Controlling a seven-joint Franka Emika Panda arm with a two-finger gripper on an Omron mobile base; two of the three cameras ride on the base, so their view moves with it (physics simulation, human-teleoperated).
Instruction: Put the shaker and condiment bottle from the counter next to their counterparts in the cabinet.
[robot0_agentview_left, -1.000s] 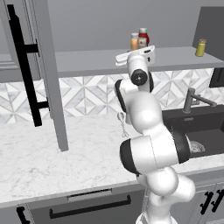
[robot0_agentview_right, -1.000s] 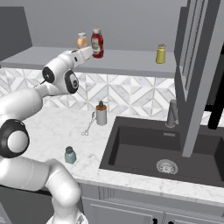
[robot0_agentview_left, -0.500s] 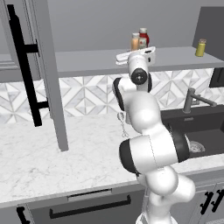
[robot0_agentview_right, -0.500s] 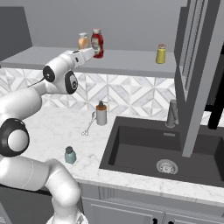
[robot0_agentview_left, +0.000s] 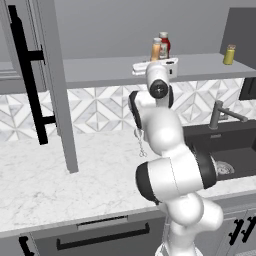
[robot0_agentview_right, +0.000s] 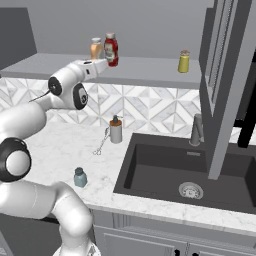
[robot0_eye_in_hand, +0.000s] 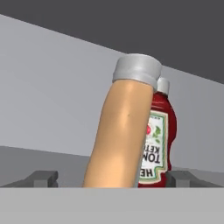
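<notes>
Right base view: the grey wall cabinet's flat shelf (robot0_agentview_right: 150, 72) bears the orange squeeze bottle (robot0_agentview_right: 96, 49) beside the red ketchup bottle (robot0_agentview_right: 111, 49). The gripper (robot0_eye_in_hand: 111, 179) stands spread, bottle between; withdraw straight, avoiding tipping.

The orange bottle (robot0_eye_in_hand: 120, 135) looks like smooth, softly matt plastic with a pale grey cap; the ketchup bottle (robot0_eye_in_hand: 161, 140) behind it is glossier red plastic with a paper-like white label. The shelf (robot0_agentview_left: 100, 72) and cabinet door (robot0_agentview_left: 55, 75) are flat matt grey (no grain showing), the door's bar handle (robot0_agentview_left: 27, 75) matt black. The counter (robot0_agentview_right: 65, 150) is polished white marble with grey veins, the sink (robot0_agentview_right: 185, 170) matt dark. The teal shaker (robot0_agentview_right: 80, 177) seems smooth, with a dull cap. The arm (robot0_agentview_left: 170, 165) is glossy white.
</notes>
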